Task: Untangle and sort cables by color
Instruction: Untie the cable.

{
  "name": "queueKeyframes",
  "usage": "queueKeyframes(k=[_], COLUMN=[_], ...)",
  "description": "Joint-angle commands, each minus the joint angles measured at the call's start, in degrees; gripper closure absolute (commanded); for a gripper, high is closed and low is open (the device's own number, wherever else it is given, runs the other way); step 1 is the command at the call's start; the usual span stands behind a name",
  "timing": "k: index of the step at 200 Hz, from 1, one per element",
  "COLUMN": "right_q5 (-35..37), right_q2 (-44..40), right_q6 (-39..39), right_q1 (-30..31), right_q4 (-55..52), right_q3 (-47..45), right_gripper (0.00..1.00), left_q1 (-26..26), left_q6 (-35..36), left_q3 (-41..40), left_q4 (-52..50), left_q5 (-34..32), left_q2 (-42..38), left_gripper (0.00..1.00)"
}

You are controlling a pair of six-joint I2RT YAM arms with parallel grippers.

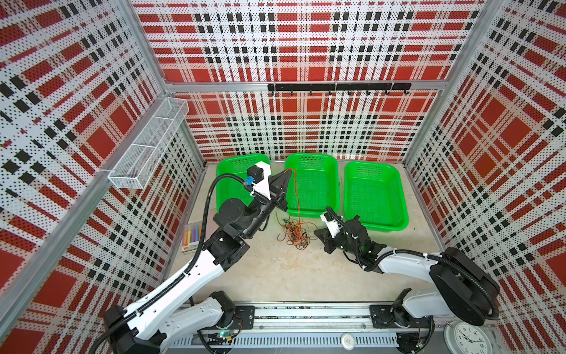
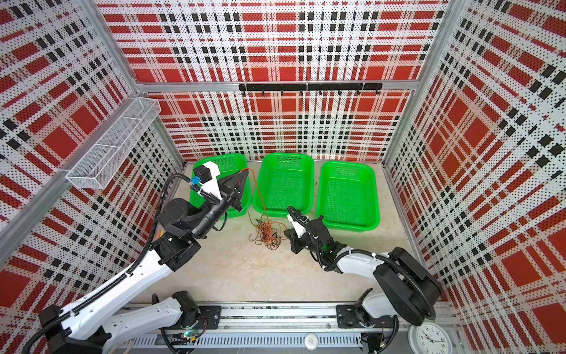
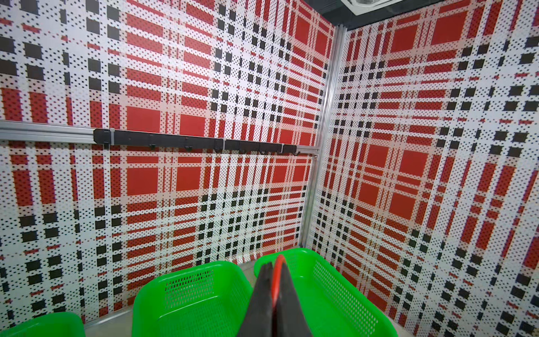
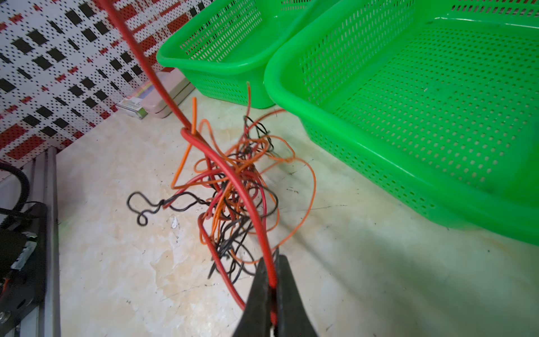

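Note:
The cables (image 1: pixel 295 233) lie in a tangle of black, orange and red strands (image 4: pixel 233 189) on the table in front of three green baskets. My left gripper (image 1: pixel 289 172) is raised above the gap between the left basket (image 1: pixel 232 164) and the middle basket (image 1: pixel 312 157). It is shut on a red cable (image 3: pixel 278 271). That red cable (image 4: pixel 145 68) hangs loosely down into the tangle. My right gripper (image 1: pixel 317 234) sits low at the tangle's right side, shut (image 4: pixel 271 262) on the same red strand. The right basket (image 1: pixel 376 168) holds nothing.
A box of coloured markers (image 1: pixel 193 237) lies by the left wall, beside my left arm. A wire mesh shelf (image 1: pixel 147 144) hangs on the left wall and a black hook rail (image 1: pixel 337 87) on the back wall. A clock (image 1: pixel 468 338) sits at the front right.

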Motion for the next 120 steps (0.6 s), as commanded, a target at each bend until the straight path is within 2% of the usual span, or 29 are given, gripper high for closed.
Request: queueKeyframes(k=[1, 62, 94, 111, 120], right_q5=[3.1, 6.9, 8.7, 7.5, 6.6], right_q2=[1.2, 4.5, 4.8, 2.0, -0.5], right_q6=[-0.6, -1.2, -0.7, -1.3, -2.3], right_q1=[0.3, 0.3, 0.3, 0.3, 0.3], right_q4=[-4.1, -11.8, -12.2, -10.6, -10.1], right_q3=[1.4, 5.0, 5.4, 4.7, 4.6], right_gripper=[1.0, 1.0, 1.0, 0.81, 0.65], left_q1=[1.3, 2.1, 2.2, 2.1, 2.1], left_q6=[-1.0, -3.5, -3.7, -4.0, -4.2], left_q3=[3.6, 10.2, 12.8, 13.2, 12.8], left_q4=[0.3, 0.2, -0.1, -0.7, -0.7], left_q5=[1.9, 5.0, 5.6, 6.6, 7.0], left_q2=[1.1, 5.3, 7.7, 8.9, 9.2], left_gripper=[1.0, 1.0, 1.0, 1.0, 1.0])
